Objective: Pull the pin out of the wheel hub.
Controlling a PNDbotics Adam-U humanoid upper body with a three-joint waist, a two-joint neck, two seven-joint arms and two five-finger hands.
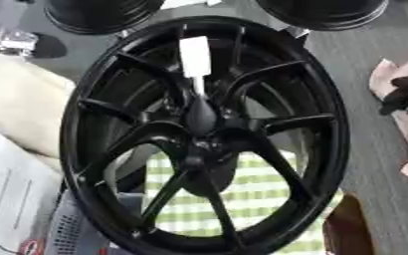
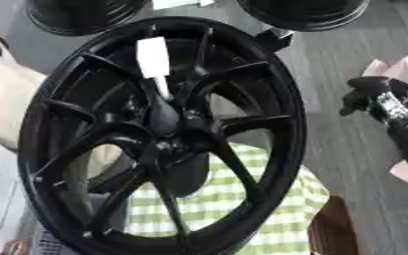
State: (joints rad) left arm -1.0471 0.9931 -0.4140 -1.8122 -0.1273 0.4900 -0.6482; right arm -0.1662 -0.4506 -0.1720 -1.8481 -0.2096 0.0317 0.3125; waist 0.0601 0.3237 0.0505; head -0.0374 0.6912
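A large black spoked wheel hub (image 1: pixel 94 107) fills the middle of both views, seen face on. From its centre boss (image 1: pixel 203 142) a pin sticks out toward me: a dark tapered shaft (image 1: pixel 200 114) topped by a white rectangular end (image 1: pixel 194 55). My right hand (image 2: pixel 368 97), black with a silver wrist, hangs at the right edge, well clear of the rim and apart from the pin. It holds nothing that I can see. My left hand shows in neither view.
Two more black wheels (image 1: pixel 99 15) (image 1: pixel 325 12) lie at the far edge. Green-and-white checked cloth (image 1: pixel 251 194) shows through the spokes. Pink cloth (image 1: pixel 399 74) lies right, a beige cushion (image 1: pixel 20 104) and white sheets (image 1: pixel 12 194) left, and a brown object (image 1: pixel 351 231) at the lower right.
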